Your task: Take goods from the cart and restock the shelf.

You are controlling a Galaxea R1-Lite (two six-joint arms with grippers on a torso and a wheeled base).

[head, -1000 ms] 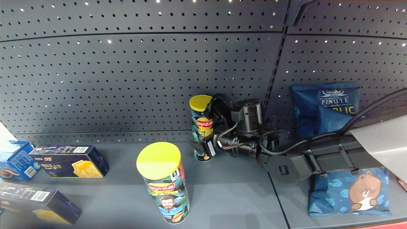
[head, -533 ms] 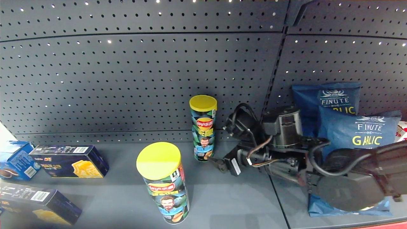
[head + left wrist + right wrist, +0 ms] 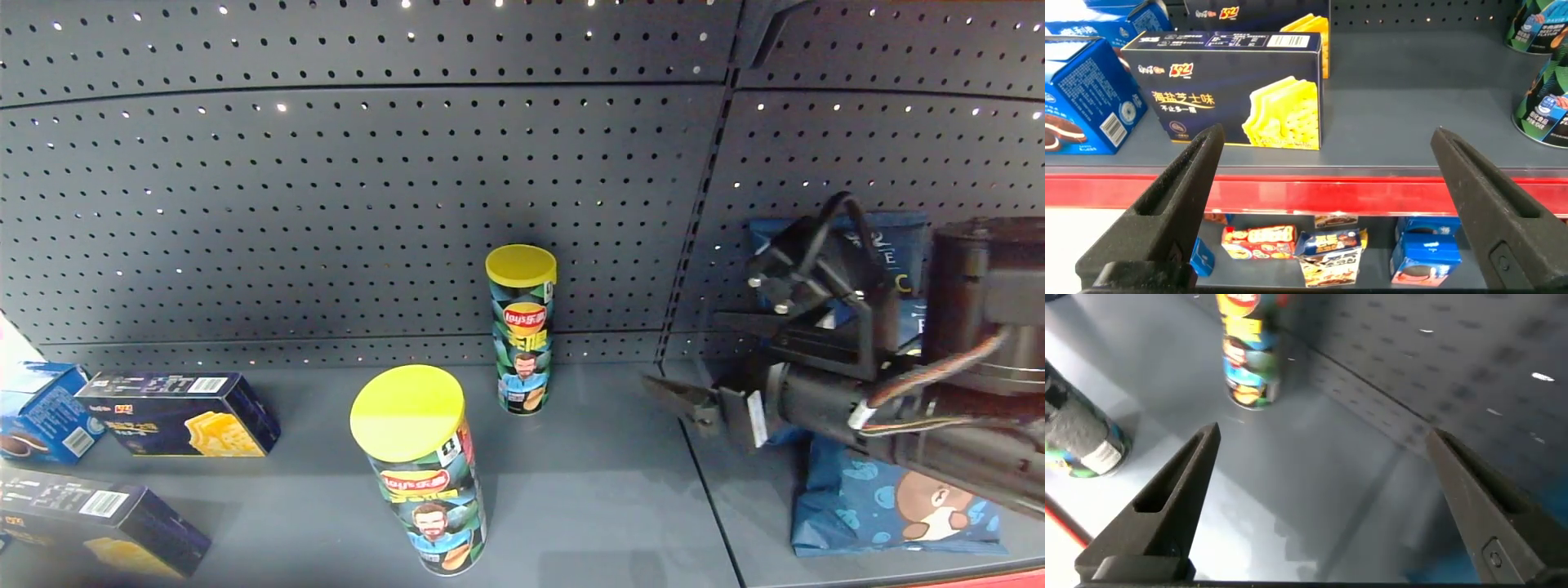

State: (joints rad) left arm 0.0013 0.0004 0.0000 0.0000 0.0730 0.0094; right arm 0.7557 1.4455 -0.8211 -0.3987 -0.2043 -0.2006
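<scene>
With your right end effector (image 3: 1323, 433) spread and empty near the upright chip can (image 3: 521, 327) at the shelf's (image 3: 588, 490) back, draw straight out, brushing neither can nor blue bag (image 3: 857, 506).

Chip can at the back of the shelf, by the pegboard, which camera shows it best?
Head view: the rear chip can stands whole and upright, yellow lid to base. The right wrist view cuts off its top. The left wrist view catches at most a sliver at the frame edge.
</scene>
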